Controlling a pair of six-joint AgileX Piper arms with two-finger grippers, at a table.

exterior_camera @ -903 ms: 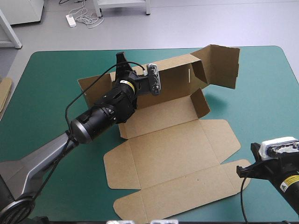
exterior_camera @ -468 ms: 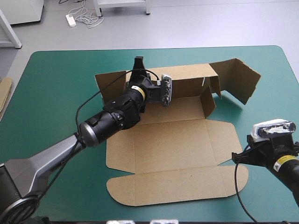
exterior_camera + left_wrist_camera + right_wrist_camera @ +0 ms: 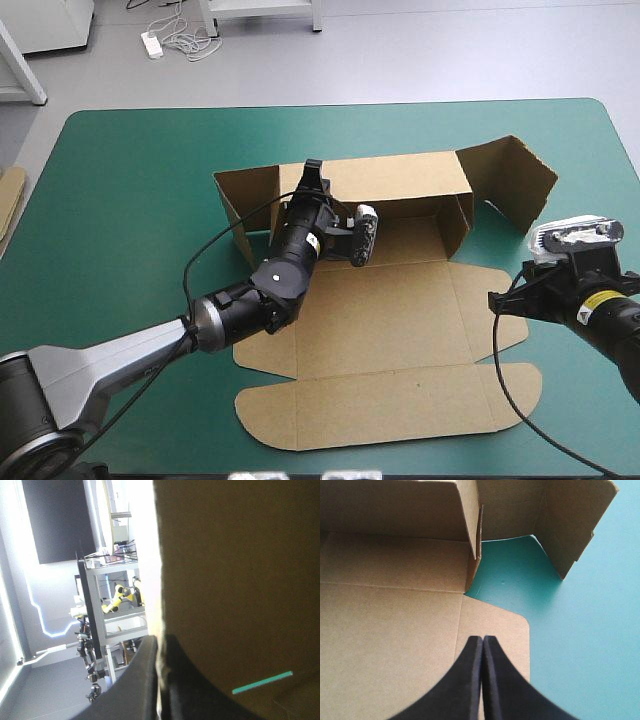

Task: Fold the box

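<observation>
Left gripper (image 3: 159, 682): fingers all but closed and clamped on the top edge of the back wall (image 3: 400, 175) of the box (image 3: 380, 310). A pale sheet edge is seen pinched between them. To one side of the fingers brown board is seen, cut by one thin teal-green slit (image 3: 262, 682); to the other, the room. The grip point is located left of the wall's middle.

Right gripper (image 3: 482, 680): fingers pressed together to one point, nothing held. It is positioned over the round-cornered side flap (image 3: 495, 630) at the box's right end; contact cannot be judged.

Box is placed mid-table on the teal-green cover (image 3: 130, 180). Back wall is raised, left end flap (image 3: 245, 200) and right inner flap (image 3: 462, 222) are upright, and the outer right flap (image 3: 515, 180) is angled outward. Base, front panel and tabbed strip (image 3: 390, 410) are laid flat toward the near edge.

A yellow label (image 3: 600, 298) is carried on the right arm and a smaller one (image 3: 315, 240) on the left wrist; print too small to be read. More board (image 3: 10, 200) is seen at the table's left edge.
</observation>
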